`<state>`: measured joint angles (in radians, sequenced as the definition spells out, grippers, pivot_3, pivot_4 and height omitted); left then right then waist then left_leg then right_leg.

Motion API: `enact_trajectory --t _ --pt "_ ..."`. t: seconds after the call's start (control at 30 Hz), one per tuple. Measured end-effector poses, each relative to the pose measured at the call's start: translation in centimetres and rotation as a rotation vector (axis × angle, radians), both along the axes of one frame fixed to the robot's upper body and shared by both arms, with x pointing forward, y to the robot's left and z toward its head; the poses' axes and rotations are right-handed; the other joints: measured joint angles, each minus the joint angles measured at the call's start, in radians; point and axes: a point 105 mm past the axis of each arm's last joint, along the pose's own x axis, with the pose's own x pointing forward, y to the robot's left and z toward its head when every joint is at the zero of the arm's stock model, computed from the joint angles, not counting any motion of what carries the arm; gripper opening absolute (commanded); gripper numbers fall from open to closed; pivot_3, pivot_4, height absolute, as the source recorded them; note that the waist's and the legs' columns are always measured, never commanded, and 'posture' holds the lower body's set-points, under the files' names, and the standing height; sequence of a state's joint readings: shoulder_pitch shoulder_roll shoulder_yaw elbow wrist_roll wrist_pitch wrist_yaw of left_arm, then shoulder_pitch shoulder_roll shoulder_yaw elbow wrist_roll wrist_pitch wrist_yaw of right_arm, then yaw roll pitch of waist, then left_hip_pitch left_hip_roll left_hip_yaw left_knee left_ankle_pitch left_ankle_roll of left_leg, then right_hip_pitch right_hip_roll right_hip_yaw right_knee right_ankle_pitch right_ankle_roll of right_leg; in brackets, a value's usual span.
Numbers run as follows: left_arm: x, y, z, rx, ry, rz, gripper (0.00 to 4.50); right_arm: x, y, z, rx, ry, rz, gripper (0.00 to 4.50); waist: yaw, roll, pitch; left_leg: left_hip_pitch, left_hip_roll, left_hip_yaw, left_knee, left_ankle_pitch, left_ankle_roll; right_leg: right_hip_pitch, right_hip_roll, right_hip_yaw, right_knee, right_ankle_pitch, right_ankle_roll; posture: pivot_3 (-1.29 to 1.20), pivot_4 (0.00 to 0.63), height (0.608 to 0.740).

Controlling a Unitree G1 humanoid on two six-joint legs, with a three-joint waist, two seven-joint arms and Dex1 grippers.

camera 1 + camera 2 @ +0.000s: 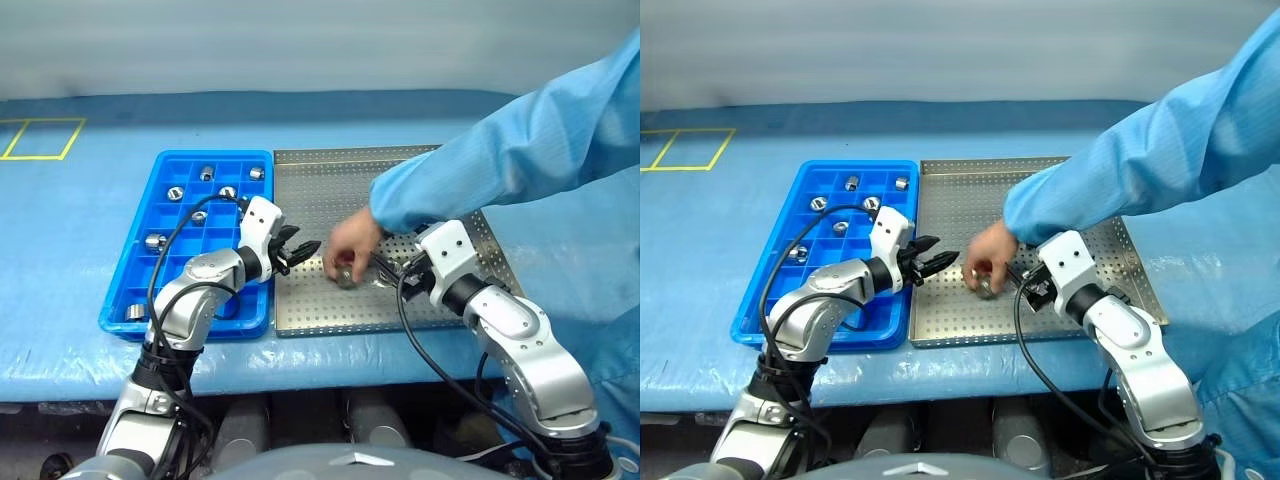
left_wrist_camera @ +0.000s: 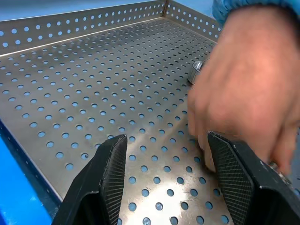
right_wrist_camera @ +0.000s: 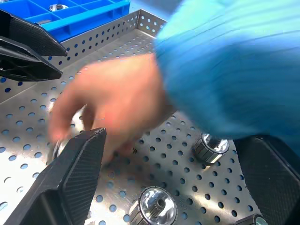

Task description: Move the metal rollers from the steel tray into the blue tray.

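There is one blue tray (image 1: 215, 155) and one steel tray (image 1: 310, 200). Seven metal rollers (image 1: 206, 173) can be counted in the blue tray, each alone in its own compartment; the left arm may hide others. On the steel tray, two rollers show whole by the right gripper (image 3: 173, 136), with the edge of a third, and one more lies at the person's hand (image 1: 350, 245). There is one hand and two grippers; the left gripper (image 2: 166, 140) and the right have two fingers each.
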<state>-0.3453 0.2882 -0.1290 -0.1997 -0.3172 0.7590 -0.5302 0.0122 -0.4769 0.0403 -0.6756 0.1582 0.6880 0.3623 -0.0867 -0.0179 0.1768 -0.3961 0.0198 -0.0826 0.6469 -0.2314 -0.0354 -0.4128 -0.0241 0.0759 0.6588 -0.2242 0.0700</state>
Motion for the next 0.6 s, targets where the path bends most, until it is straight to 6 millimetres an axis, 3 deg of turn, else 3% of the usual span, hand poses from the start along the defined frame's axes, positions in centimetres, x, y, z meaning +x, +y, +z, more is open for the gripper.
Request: enact_trajectory --t 0.3,0.6 --pt "0.3 -0.5 0.2 0.069 -0.029 -0.040 2.97 0.0 -0.5 -0.2 -0.014 -0.001 -0.031 4.50 -0.008 0.000 0.000 0.000 0.000 0.000 0.000 0.000 0.000 0.000 0.000 0.000 0.000 0.000 0.000 -0.16 0.150 0.740" --pt "3.2 -0.6 -0.2 0.134 -0.037 0.080 2.97 -0.4 -1.0 -1.0 -0.018 0.018 -0.068 4.50 -0.024 0.000 0.000 0.000 0.000 0.000 0.001 0.000 0.000 0.000 0.000 0.000 0.000 0.000 0.000 -0.20 0.150 0.740"
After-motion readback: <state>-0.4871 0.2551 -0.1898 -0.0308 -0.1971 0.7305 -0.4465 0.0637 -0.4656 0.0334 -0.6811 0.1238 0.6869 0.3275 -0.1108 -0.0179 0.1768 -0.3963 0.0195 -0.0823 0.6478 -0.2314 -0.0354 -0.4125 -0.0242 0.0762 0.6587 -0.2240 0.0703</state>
